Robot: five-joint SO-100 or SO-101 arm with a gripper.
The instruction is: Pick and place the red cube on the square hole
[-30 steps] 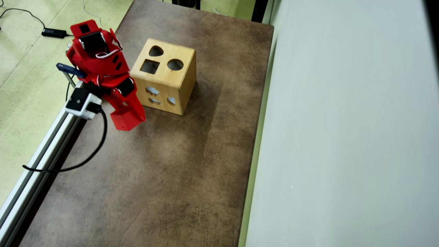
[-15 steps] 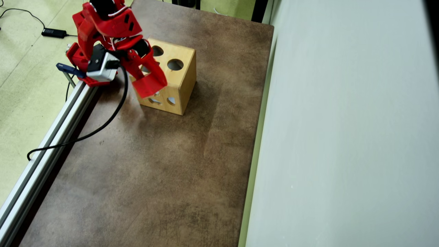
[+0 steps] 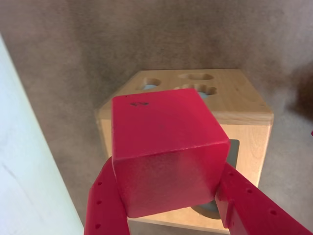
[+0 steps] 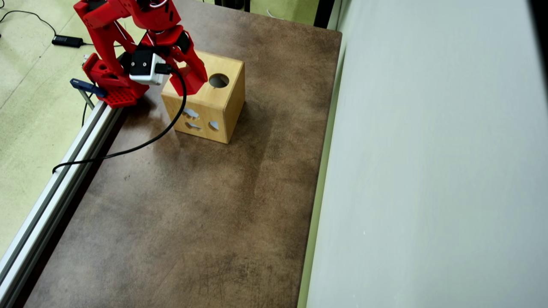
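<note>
There are no words or numbers to read anywhere. The red cube (image 3: 166, 147) has two tiny dark marks on its top, but they are just smudges, not letters. The wooden box (image 4: 222, 102) has only cut-out shapes.

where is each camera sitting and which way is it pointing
Wrist view: rides behind the hand, looking past its two red fingers at the held red cube and wooden box.
Overhead view: fixed above, looking down on the brown table; most of the red arm shows.
Shared: box, table, hand.
</note>
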